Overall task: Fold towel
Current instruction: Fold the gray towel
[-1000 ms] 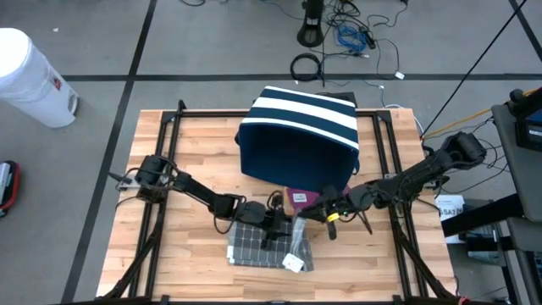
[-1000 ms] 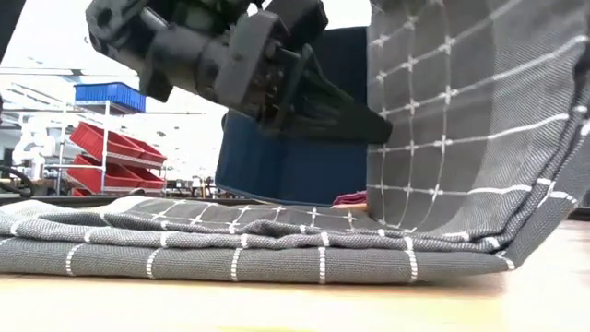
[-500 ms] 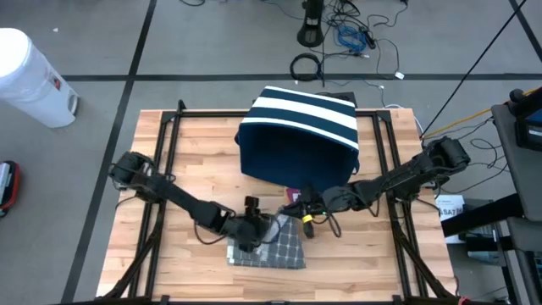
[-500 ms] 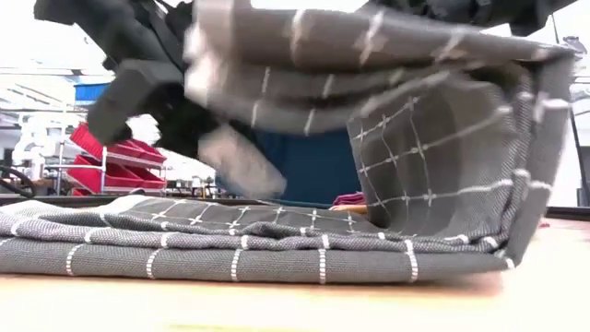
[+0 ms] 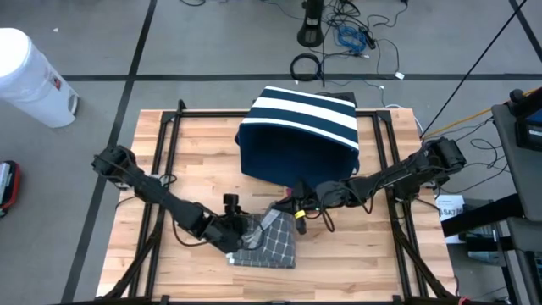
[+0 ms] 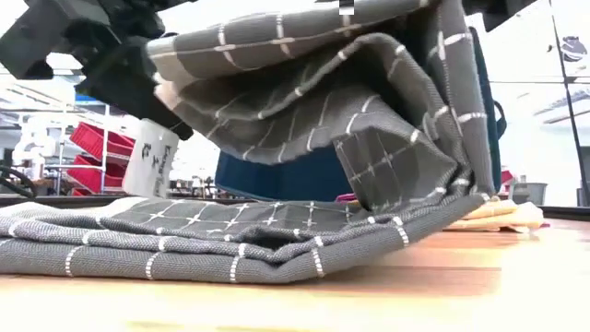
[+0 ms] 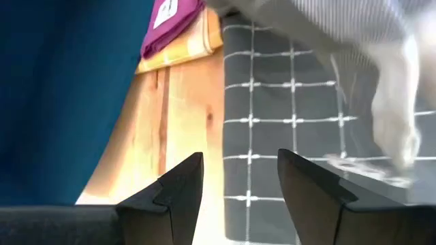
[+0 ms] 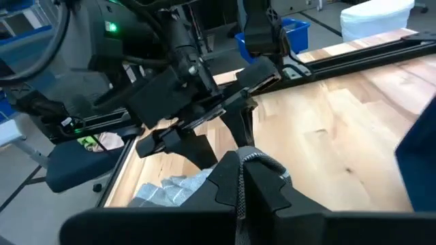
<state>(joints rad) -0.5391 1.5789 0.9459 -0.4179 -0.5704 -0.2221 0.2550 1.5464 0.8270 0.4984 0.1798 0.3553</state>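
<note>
Near the desk's front edge the grey checked towel (image 5: 273,241) looks light and limp, so it is best pinched at a hem corner: the right tool (image 5: 298,203) is clamped on its raised edge, the left tool (image 5: 241,237) stands apart beside it.

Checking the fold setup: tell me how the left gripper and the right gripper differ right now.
The left gripper has its fingers apart, nothing between them; the right gripper is shut on the towel. The left sits beside the towel's left edge; the right holds the raised edge near the striped bag. Both are dark and two-fingered.
</note>
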